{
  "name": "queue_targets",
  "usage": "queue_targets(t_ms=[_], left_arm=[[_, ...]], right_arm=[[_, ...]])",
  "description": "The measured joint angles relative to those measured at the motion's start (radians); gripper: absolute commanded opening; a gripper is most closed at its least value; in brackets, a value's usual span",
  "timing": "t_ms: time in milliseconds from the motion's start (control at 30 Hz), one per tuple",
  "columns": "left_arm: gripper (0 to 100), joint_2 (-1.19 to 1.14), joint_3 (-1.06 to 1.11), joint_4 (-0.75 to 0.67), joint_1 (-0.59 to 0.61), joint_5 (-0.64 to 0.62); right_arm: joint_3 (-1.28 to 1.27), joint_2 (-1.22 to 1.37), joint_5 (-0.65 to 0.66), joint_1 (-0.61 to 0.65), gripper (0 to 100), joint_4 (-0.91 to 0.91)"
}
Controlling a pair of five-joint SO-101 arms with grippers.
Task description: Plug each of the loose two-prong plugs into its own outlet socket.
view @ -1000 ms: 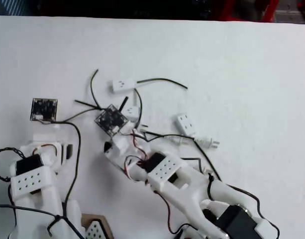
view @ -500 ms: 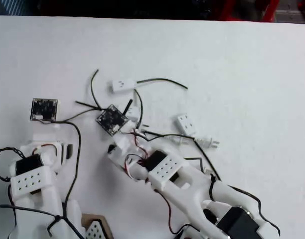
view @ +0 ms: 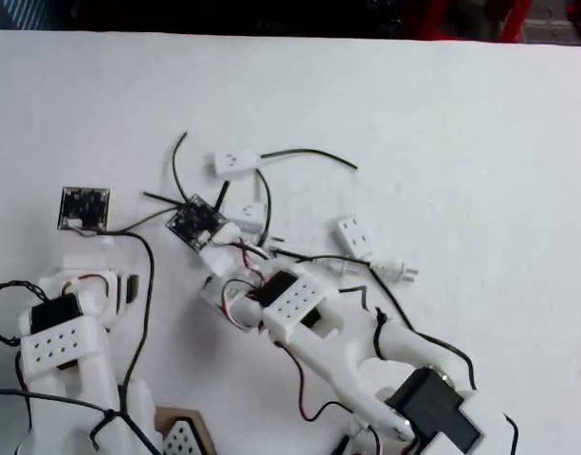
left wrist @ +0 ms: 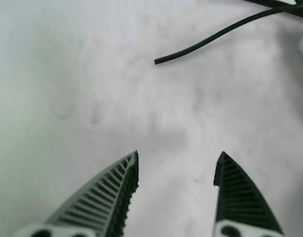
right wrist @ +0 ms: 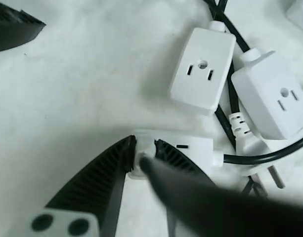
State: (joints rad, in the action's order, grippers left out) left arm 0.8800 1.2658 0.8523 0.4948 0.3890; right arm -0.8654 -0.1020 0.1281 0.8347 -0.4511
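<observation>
White table, with a dark room beyond its far edge. Left gripper gapes wide over bare tabletop, near left. Right gripper pinches a white cabled block. A loose plug lies close by, between sockets.

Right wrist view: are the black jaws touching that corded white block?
Touching. In the right wrist view the right gripper pinches the white block between its jaws.

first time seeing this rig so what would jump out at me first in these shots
The right end effector pinches the end of a white outlet block, beside a second white socket in a tangle of black cables near the middle of the table. A loose two-prong plug lies beside that arm, while the left end effector hangs open over bare table.
</observation>
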Motion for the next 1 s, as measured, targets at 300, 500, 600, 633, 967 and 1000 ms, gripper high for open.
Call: queue_targets(t_ms=[300,500,600,633,967,1000], left_arm=[[25,0.000,0.000,0.000,0.000,0.000],[25,0.000,0.000,0.000,0.000,0.000],[25,0.000,0.005,0.000,0.000,0.000],[25,0.000,0.009,0.000,0.000,0.000],[25,0.000,0.009,0.000,0.000,0.000],[25,0.000,0.009,0.000,0.000,0.000]], right_arm=[[0.006,0.006,0.091,0.000,1.7,-0.035],[0.032,-0.109,0.094,-0.003,1.7,-0.133],[0.046,-0.242,0.095,-0.018,1.7,-0.227],[0.057,-0.298,0.095,-0.028,1.7,-0.258],[0.173,-0.569,0.078,-0.374,1.8,-0.318],[0.180,-0.562,0.077,-0.420,1.8,-0.305]])
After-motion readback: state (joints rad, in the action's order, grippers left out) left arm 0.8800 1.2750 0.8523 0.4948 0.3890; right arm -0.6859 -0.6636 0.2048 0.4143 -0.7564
